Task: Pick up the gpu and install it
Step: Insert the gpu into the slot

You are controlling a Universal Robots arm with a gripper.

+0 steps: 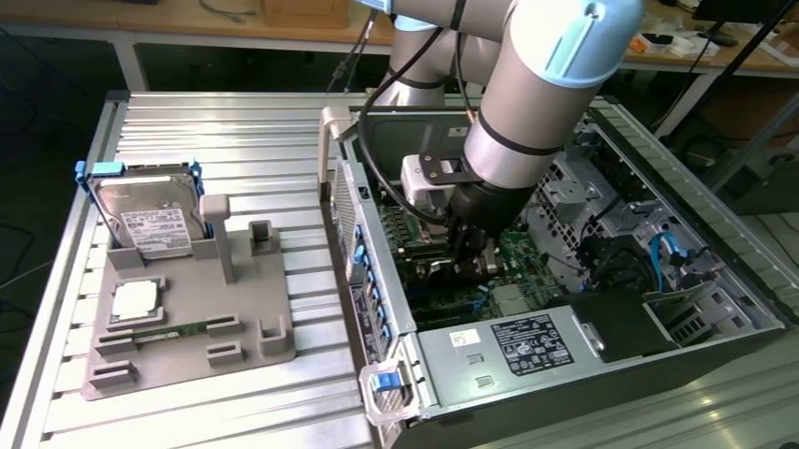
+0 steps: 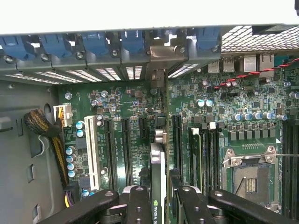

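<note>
Gpu (image 2: 158, 172) installation is the step in hand. Inside the open computer case (image 1: 437, 369) it stands on edge over the motherboard (image 2: 219, 93), between that board's long black slots, with its bracket end at the board's rear openings. The gripper (image 2: 161, 191) pinches it between its fingers (image 2: 138, 205). Whether it is seated I cannot tell. Seating likely calls for a straight, aligned push toward the board.

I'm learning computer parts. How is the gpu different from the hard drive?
The gpu stands on edge inside the case, gripped by the gripper; the hard drive leans in a grey stand outside it. The gpu shows its thin edge; the hard drive shows its wide silver face, in a blue frame. Both are computer parts.
</note>
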